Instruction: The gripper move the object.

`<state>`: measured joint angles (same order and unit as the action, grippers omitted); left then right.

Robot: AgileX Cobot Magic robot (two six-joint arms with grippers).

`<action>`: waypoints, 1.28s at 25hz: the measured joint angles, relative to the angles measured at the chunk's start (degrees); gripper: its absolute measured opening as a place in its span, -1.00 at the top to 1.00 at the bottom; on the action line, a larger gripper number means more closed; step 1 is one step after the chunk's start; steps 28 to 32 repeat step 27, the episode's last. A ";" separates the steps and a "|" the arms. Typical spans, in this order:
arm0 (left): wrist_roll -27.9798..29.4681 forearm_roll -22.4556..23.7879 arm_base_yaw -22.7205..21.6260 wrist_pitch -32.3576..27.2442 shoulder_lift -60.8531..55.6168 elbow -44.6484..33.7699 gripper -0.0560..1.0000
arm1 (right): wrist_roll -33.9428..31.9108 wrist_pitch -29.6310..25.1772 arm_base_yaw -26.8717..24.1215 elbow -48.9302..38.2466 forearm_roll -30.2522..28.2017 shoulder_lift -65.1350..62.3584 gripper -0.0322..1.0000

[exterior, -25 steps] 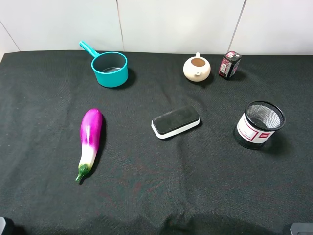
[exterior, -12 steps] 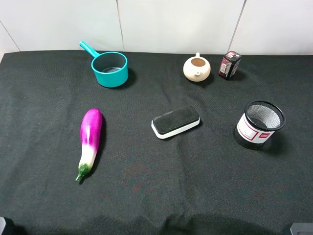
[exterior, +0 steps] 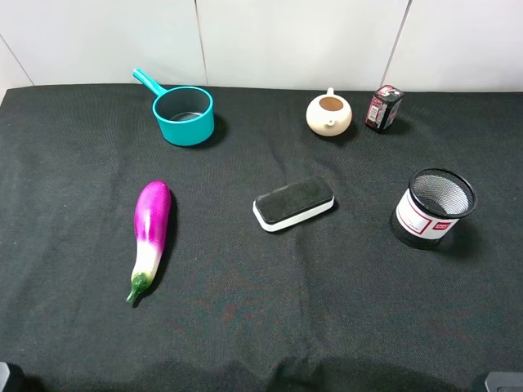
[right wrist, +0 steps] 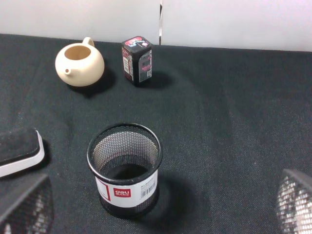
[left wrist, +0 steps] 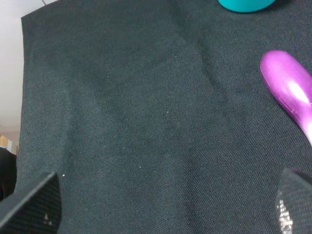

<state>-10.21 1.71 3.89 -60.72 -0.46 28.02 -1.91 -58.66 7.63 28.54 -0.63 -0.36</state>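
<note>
While both your black two-fingered claws (right wrist: 156,204) stand released, nothing is grasped.
Your small red-and-black box (exterior: 383,108) stands upright beside the cream teapot (exterior: 329,114).

Both the left gripper (left wrist: 165,204) and right gripper (right wrist: 161,204) hover with fingers spread wide, holding nothing.

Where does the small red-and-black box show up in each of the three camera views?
Exterior high: the red-and-black box stands at the far right, beside the cream teapot.
Left wrist: not in it.
Right wrist: upright beyond the mesh cup, next to the teapot.
Shared landmark: the teapot.
</note>
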 joint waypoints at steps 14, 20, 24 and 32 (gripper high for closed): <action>0.00 0.00 0.00 0.00 0.00 0.00 -0.87 | 0.00 0.00 0.00 0.00 0.00 0.00 -0.41; 0.00 0.00 0.00 0.00 0.00 0.00 -0.87 | 0.00 0.00 0.00 0.00 -0.06 0.00 -0.41; 0.00 0.00 0.00 0.00 0.00 0.00 -0.87 | 0.00 0.00 0.00 0.00 -0.06 0.00 -0.41; 0.00 0.00 0.00 0.00 0.00 0.00 -0.87 | 0.00 0.00 0.00 0.00 -0.06 0.00 -0.41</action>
